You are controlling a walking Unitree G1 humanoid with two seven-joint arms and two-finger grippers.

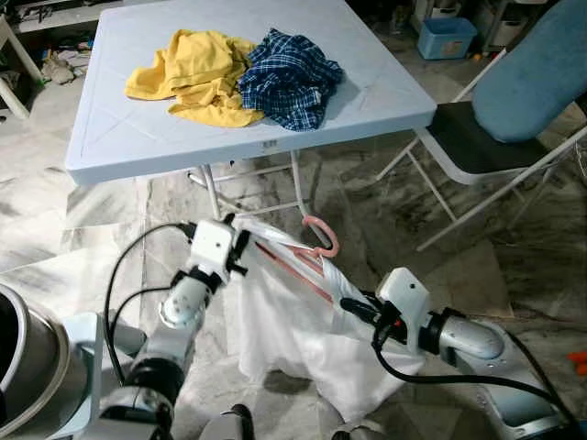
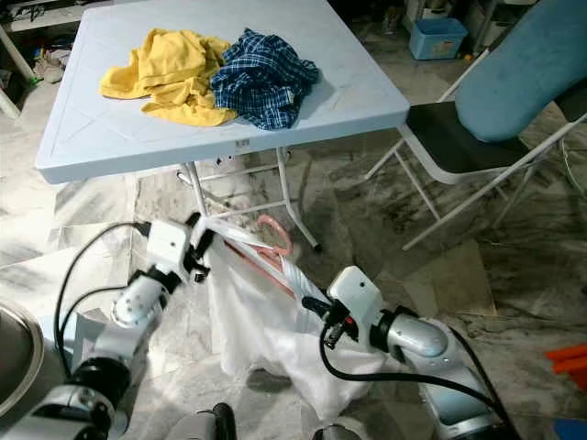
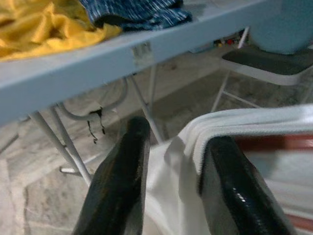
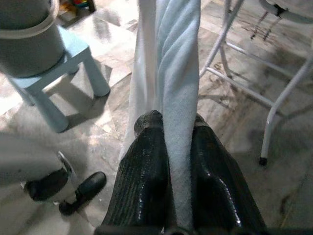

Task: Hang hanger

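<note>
Only my right gripper (image 1: 353,310) pinches a white garment (image 1: 303,344) on its pink hanger (image 1: 316,240) below the tabletop (image 1: 119,137).

I see a folding table (image 1: 138,137) across the upper left and centre of the frame, with two crumpled garments on its far part: one shirt (image 1: 197,73) on the left, a checked shirt (image 1: 289,78) touching it on the right. A folding chair (image 1: 514,128) stands at the upper right, just beside the table's right edge. A small bin (image 1: 447,37) sits on the floor behind the chair, at the top edge.

Below the table, in the lower centre, a garment (image 1: 303,339) hangs on a hanger (image 1: 316,240) between my left gripper (image 1: 240,252) and right gripper (image 1: 353,307). A pot (image 1: 27,353) on a stool (image 1: 78,367) sits at the lower left corner.
</note>
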